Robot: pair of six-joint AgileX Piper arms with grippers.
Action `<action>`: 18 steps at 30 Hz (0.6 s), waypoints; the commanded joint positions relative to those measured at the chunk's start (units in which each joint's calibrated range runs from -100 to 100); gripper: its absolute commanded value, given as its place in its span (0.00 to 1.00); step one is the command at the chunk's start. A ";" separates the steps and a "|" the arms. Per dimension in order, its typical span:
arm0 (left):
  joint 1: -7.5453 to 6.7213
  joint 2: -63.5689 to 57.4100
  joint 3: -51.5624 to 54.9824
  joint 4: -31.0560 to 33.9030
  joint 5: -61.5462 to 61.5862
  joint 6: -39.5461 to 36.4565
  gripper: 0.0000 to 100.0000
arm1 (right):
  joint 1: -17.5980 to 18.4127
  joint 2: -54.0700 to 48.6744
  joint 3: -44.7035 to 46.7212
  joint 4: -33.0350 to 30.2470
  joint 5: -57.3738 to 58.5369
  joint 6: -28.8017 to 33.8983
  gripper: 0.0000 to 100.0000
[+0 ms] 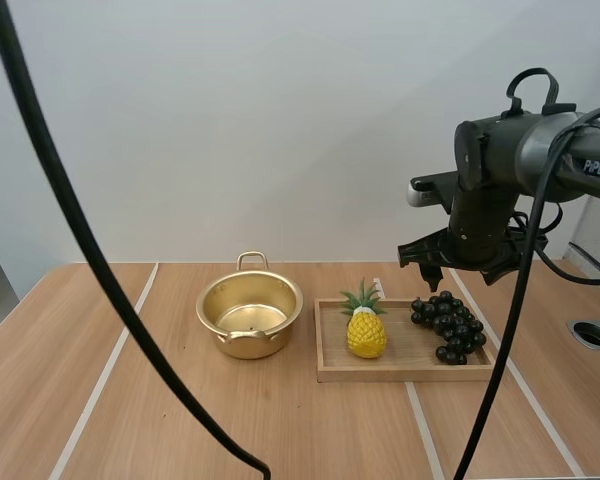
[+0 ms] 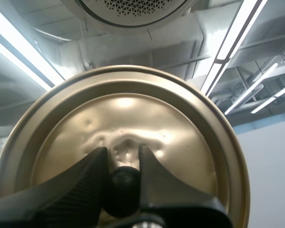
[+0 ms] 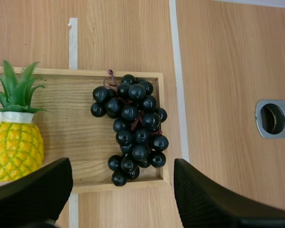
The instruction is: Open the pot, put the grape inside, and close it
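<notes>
The gold pot (image 1: 250, 317) stands open on the table, left of the wooden tray (image 1: 405, 372). A bunch of dark grapes (image 1: 450, 327) (image 3: 132, 127) lies at the tray's right end. My right gripper (image 1: 458, 270) (image 3: 121, 190) hovers above the grapes, open, with its fingers (image 3: 31, 194) wide apart and nothing between them. In the left wrist view my left gripper (image 2: 123, 166) is shut on the black knob (image 2: 123, 185) of the pot's gold lid (image 2: 133, 123), held up away from the table.
A yellow toy pineapple (image 1: 366, 328) (image 3: 14, 137) lies on the tray's left half, beside the grapes. A round metal grommet hole (image 1: 592, 334) (image 3: 274, 118) sits in the table to the right of the tray.
</notes>
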 commanded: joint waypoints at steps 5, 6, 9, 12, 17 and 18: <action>0.08 -0.15 -4.28 0.54 3.12 -1.27 0.00 | -0.49 2.79 0.23 0.20 -4.35 2.61 1.00; 0.08 -0.15 -4.28 0.54 3.12 -1.27 0.00 | -0.86 3.40 0.23 0.20 -5.18 2.86 1.00; 0.08 -0.15 -4.32 0.54 4.99 -1.27 0.00 | -2.45 5.41 0.23 0.70 -7.72 4.02 1.00; 0.08 -0.15 -4.32 0.54 7.17 -1.27 0.00 | -3.77 7.14 0.23 2.47 -9.92 4.02 1.00; 0.08 -0.15 -4.32 0.54 7.82 -1.27 0.00 | -3.96 10.37 0.23 2.73 -12.31 3.89 1.00; 0.08 -0.15 -4.32 0.54 7.82 -1.27 0.00 | -3.96 10.90 0.23 2.73 -12.84 3.89 1.00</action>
